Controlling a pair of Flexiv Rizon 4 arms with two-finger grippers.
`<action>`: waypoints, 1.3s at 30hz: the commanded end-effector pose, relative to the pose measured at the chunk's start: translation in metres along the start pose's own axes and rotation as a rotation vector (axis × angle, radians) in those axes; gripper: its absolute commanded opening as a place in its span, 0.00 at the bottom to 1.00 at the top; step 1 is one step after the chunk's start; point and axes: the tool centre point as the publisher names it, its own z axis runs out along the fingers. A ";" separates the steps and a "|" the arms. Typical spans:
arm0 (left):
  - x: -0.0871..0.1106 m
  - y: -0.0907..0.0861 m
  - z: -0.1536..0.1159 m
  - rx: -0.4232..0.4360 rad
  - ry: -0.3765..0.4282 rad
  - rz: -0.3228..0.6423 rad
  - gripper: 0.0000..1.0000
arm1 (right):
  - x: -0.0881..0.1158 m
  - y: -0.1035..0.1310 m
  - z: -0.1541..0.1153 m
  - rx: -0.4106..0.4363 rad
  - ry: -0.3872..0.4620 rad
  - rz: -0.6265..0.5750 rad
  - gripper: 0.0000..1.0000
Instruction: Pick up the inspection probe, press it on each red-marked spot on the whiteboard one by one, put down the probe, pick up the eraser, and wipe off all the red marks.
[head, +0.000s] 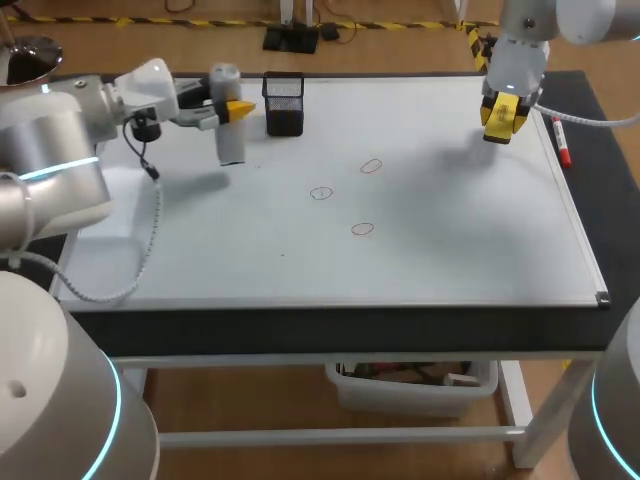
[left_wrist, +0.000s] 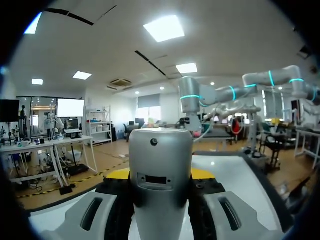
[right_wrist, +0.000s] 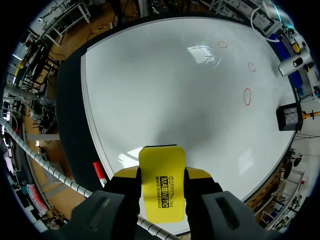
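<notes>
Left gripper (head: 232, 108), far-left back of the whiteboard (head: 450, 250): clamped on the inspection probe (head: 231, 145), held upright and seemingly off the surface, just beside a black mesh holder (head: 284, 103). Mid-board: three red marks (head: 321, 193), small drawn rings, all unwiped, well apart from both tools. Right gripper (head: 502, 115), over the board's back-right corner: closed on the yellow eraser (right_wrist: 161, 190), lifted clear. Beyond the board's right edge, on the table: a red marker (head: 563, 140).

Judged progress: both tools in hand, wiping not yet begun. Impossible to tell whether any spot pressed. Left to do at least: probe down, then all three marks erased.
</notes>
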 end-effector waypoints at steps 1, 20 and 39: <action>0.003 -0.005 -0.025 0.006 -0.058 0.004 0.00 | 0.001 0.000 -0.002 0.000 0.004 -0.002 0.00; -0.013 -0.003 -0.077 0.030 -0.166 -0.016 0.00 | 0.001 0.000 -0.002 0.000 0.004 -0.002 0.00; -0.013 -0.003 -0.077 0.030 -0.166 -0.016 0.00 | -0.043 0.085 0.016 -0.040 0.013 -0.197 0.00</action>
